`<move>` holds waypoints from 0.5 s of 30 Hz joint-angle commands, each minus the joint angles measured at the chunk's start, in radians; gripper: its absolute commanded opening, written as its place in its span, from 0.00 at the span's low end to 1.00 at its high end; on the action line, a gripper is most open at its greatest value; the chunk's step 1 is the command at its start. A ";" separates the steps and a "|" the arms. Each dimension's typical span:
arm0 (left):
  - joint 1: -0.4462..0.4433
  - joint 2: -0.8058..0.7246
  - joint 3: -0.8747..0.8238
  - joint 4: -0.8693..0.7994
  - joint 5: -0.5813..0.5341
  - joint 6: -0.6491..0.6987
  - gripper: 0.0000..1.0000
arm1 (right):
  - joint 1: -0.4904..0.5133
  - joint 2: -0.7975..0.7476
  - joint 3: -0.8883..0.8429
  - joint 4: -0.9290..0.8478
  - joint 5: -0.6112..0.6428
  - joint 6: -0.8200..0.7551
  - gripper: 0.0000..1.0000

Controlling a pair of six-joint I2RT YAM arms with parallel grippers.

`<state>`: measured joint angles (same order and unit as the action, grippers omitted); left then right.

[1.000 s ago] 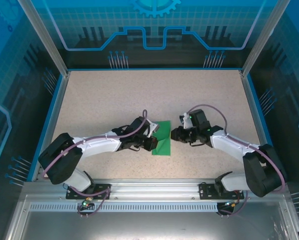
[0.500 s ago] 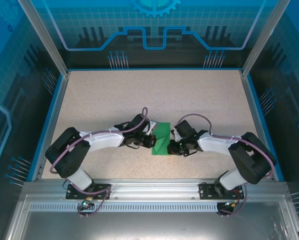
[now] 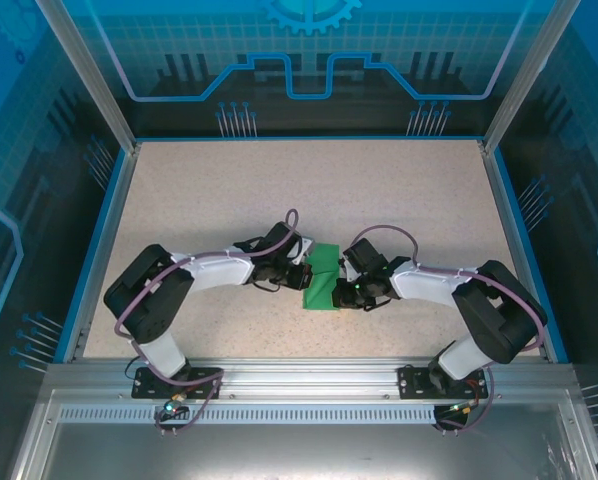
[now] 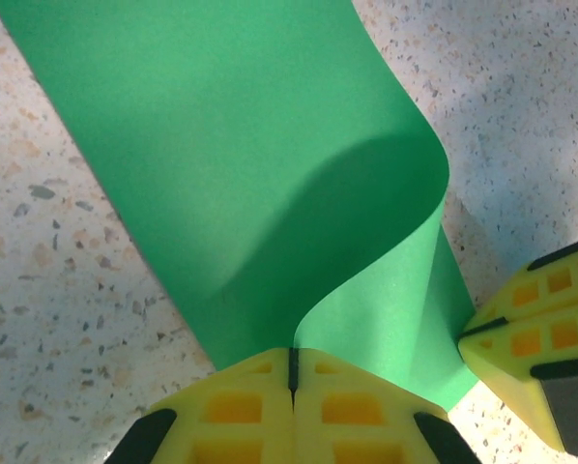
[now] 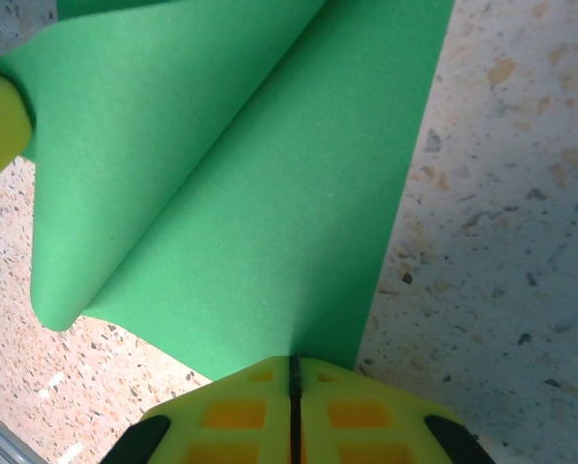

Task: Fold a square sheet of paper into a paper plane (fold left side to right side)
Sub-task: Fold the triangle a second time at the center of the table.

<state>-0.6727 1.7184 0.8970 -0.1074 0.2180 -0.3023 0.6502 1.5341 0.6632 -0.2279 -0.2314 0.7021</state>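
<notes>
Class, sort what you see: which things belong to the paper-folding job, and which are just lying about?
Job: square sheet of paper, left gripper, right gripper, both pinching it.
Just there: speckled table, blue back wall.

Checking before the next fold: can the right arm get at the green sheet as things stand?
Probably yes. The right gripper sits shut on the square sheet of paper at its edge, and nothing lies between them; the left gripper pinches another edge.

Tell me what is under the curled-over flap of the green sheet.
Under the flap of the square sheet of paper lies its own lower layer, on the table. The left gripper pinches the flap's edge. Whatever that layer covers is hidden.
</notes>
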 commanded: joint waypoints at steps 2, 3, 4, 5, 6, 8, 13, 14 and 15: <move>0.014 0.044 0.052 -0.032 0.012 0.045 0.00 | 0.020 0.038 -0.010 -0.100 0.054 -0.012 0.09; 0.014 0.053 0.061 -0.040 0.012 0.050 0.00 | 0.020 0.039 -0.010 -0.103 0.053 -0.013 0.09; 0.015 0.060 0.069 -0.046 0.012 0.055 0.00 | 0.020 0.040 -0.008 -0.104 0.054 -0.013 0.09; 0.016 0.067 0.075 -0.052 0.012 0.058 0.00 | 0.020 0.040 -0.006 -0.106 0.055 -0.014 0.09; 0.016 0.072 0.080 -0.054 0.012 0.060 0.00 | 0.021 0.040 -0.007 -0.108 0.055 -0.015 0.09; 0.015 0.079 0.085 -0.058 0.009 0.062 0.00 | 0.022 0.040 -0.005 -0.111 0.057 -0.017 0.09; 0.016 0.075 0.079 -0.061 0.000 0.063 0.00 | 0.021 0.038 0.000 -0.126 0.063 -0.023 0.09; 0.017 0.071 0.078 -0.064 -0.005 0.062 0.00 | 0.022 0.038 0.000 -0.128 0.064 -0.024 0.09; 0.017 0.066 0.075 -0.068 -0.008 0.063 0.00 | 0.022 0.038 0.001 -0.131 0.066 -0.025 0.10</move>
<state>-0.6662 1.7874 0.9558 -0.1425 0.2173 -0.2588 0.6559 1.5379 0.6758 -0.2478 -0.2195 0.6949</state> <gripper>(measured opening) 0.047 0.094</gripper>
